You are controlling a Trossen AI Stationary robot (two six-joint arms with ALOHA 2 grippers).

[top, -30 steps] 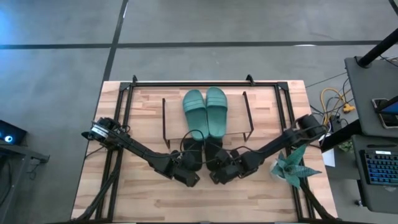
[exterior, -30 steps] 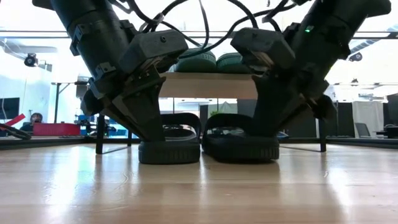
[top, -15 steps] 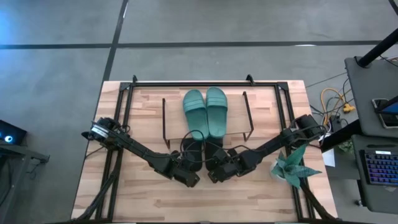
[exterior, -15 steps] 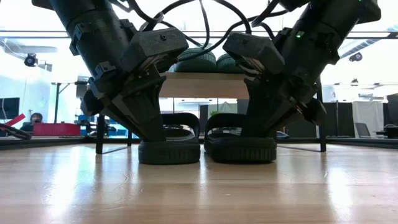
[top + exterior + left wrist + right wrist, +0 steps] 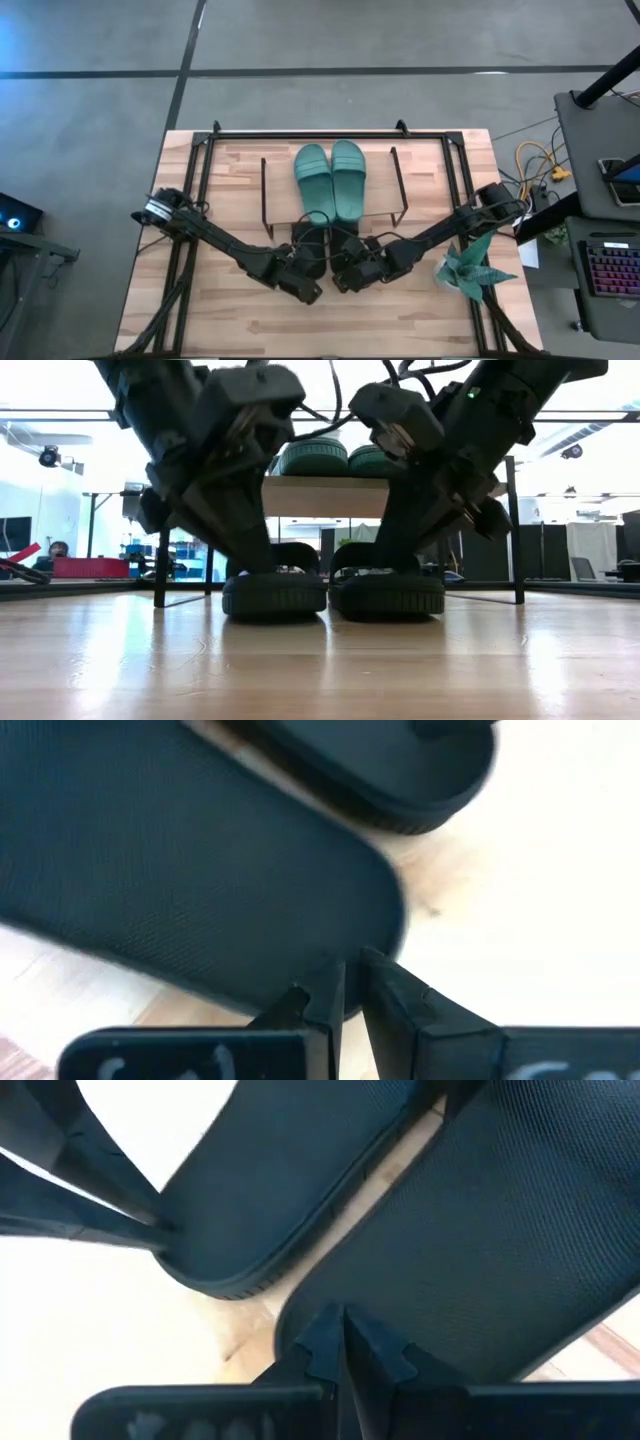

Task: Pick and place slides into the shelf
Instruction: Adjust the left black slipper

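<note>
1. Over the last second both arms are rising at the wrist: in the low view the bulky housings now sit higher than they did, and the right arm is drawing slightly inward toward the centre of the table (image 5: pixel 230 330).
2. The two black slides, left one (image 5: pixel 274 592) and right one (image 5: pixel 387 592), are still sitting on the table side by side, just in front of the shelf (image 5: pixel 335 496); both heels are lifting a little.
3. The left end effector (image 5: pixel 350 982) is narrowed almost shut at the heel rim of the left black slide (image 5: pixel 190 890); it looks to be pinching that edge, though the contact itself is hard to make out.
4. The right end effector (image 5: pixel 343 1335) is fully pinched together at the heel of the right black slide (image 5: pixel 480 1230), with the other black slide (image 5: pixel 290 1190) lying just beside.
5. My reading: the arms are shifting pose to push or lift the black pair toward the lower level of the shelf, so the task is about half finished.
6. The two green slides (image 5: pixel 332 178) are already resting together on the wooden top board of the shelf.
7. The slides are looking like thick rubber, with a finely dimpled footbed, a ribbed sole edge and a wide strap.
</note>
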